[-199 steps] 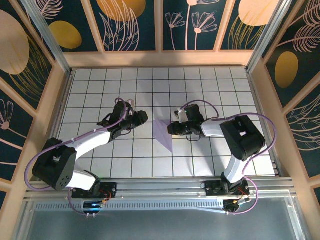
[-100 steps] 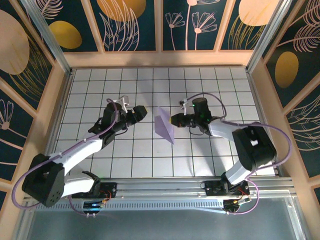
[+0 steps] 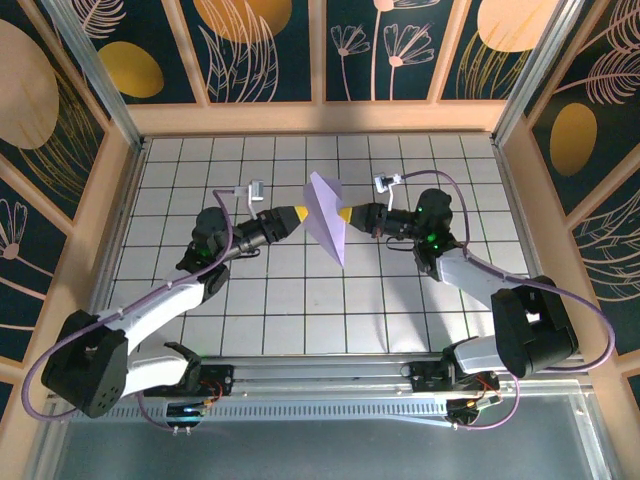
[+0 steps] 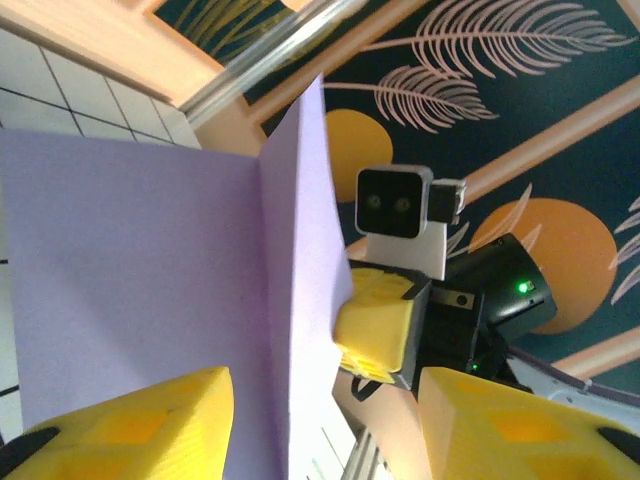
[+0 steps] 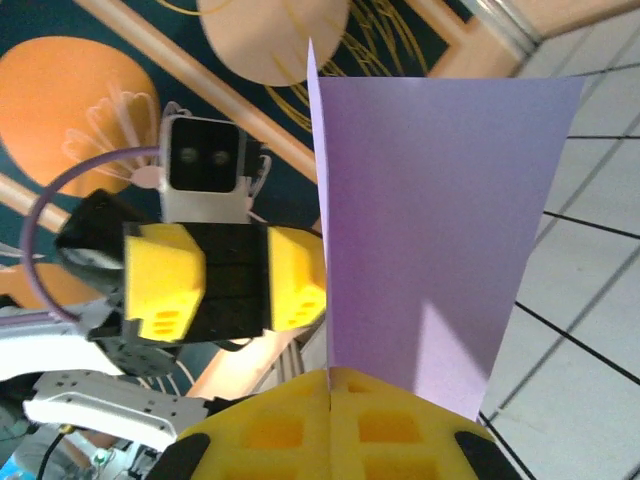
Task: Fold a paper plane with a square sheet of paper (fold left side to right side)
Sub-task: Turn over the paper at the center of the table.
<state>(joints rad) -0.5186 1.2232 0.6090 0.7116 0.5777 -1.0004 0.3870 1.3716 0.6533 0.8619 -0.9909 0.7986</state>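
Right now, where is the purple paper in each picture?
Top external: the purple paper sits just above the picture's middle, over the table.
Left wrist: it covers the left half, with an upright crease.
Right wrist: centre and right, standing upright.
Shared landmark: the white grid table.
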